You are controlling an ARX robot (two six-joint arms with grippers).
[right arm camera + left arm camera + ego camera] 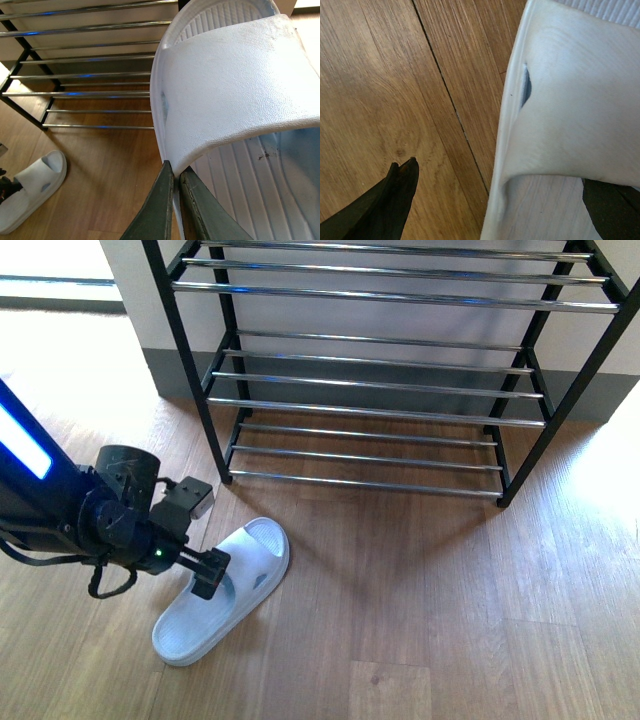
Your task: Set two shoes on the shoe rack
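Your left gripper [205, 578] straddles the strap of the floor sandal [255, 548], fingers wide, set to pinch. Your right gripper [176, 172] clamps the second sandal [235, 85] by its strap edge, facing the rack [400, 295].

Top of shoe rack [390, 295] was cropped at 12 o'clock, left arm [100, 525] at 9. One left gripper [206, 578] finger sat hidden under strap of floor sandal [185, 630]. Heel of held sandal [235, 85] ran off frame.

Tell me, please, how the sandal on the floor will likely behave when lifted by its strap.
Probably light: the sandal looks like moulded foam. Its strap arches unsupported, so it should flex slightly, not flop. Pinched at one side by the left gripper, it would likely hang tilted.
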